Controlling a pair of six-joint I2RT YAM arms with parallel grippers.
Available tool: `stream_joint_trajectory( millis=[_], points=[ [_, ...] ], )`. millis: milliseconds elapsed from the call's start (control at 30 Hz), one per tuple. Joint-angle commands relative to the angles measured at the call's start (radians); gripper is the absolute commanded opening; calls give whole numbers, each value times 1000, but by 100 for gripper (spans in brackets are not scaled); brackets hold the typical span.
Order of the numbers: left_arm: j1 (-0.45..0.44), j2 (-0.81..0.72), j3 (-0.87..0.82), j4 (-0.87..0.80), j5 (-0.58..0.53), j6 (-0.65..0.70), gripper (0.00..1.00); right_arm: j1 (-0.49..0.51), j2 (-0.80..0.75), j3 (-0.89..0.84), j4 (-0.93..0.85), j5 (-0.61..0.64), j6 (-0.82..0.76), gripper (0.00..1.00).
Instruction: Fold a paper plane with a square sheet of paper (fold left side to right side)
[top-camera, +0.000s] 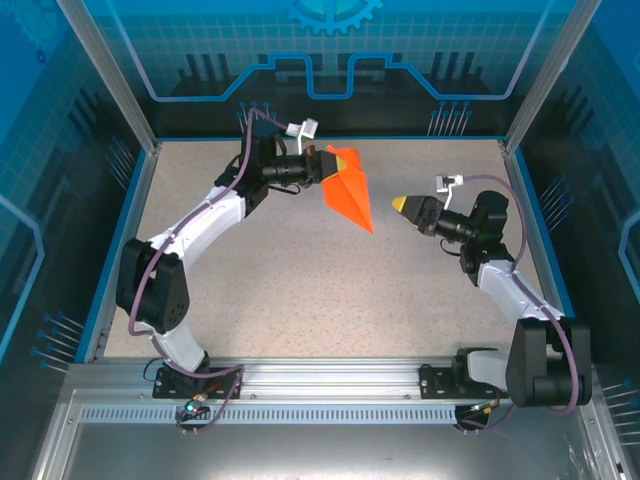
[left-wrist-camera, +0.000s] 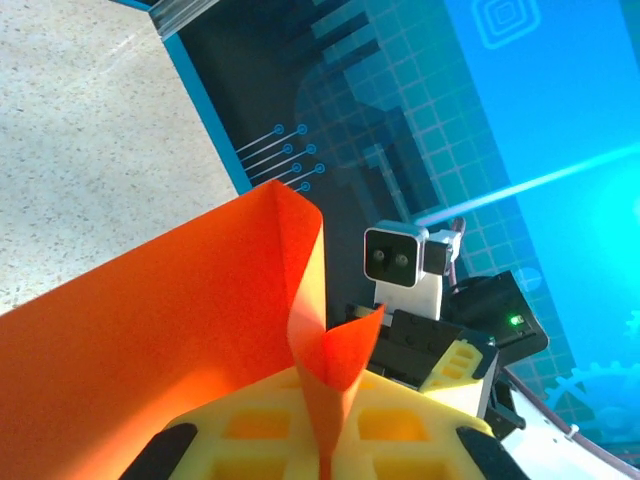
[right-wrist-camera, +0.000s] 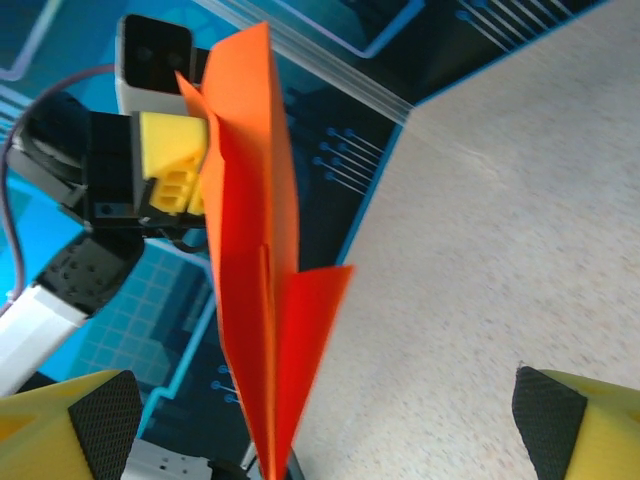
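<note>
The orange paper (top-camera: 350, 196) is folded into a narrow pointed dart, the paper plane, and hangs in the air above the far middle of the table. My left gripper (top-camera: 322, 166) is shut on its wide back end, and the yellow fingers (left-wrist-camera: 250, 430) pinch the centre fold (left-wrist-camera: 330, 400). The plane's point aims toward the near edge of the table, slightly right. My right gripper (right-wrist-camera: 325, 415) stands open, its pads (right-wrist-camera: 100, 415) far apart. The plane's tip (right-wrist-camera: 262, 400) stops just short of them. The left gripper's fingers (right-wrist-camera: 175, 172) show behind the plane.
The speckled table (top-camera: 300, 290) has a blue rim (top-camera: 130, 230) and blue printed walls on three sides. Aluminium posts (top-camera: 105, 70) stand at the far corners. A metal rail (top-camera: 330, 378) with both arm bases runs along the near edge.
</note>
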Motion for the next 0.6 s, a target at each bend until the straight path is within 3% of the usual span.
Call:
stream_joint_trajectory(
  millis=[0,233,433,567],
  points=[
    [-3,-30,27,40,52,-33,8,74,33,64,178,-34,100,99],
    [-15,-56,5,101,93,-72,9,216,124,155,178,1,104,99],
    [-24,-86,-12,109,99,-70,10,257,165,193,171,13,109,99],
    [-27,-90,-18,101,100,-63,11,260,163,200,154,11,104,87]
  ],
)
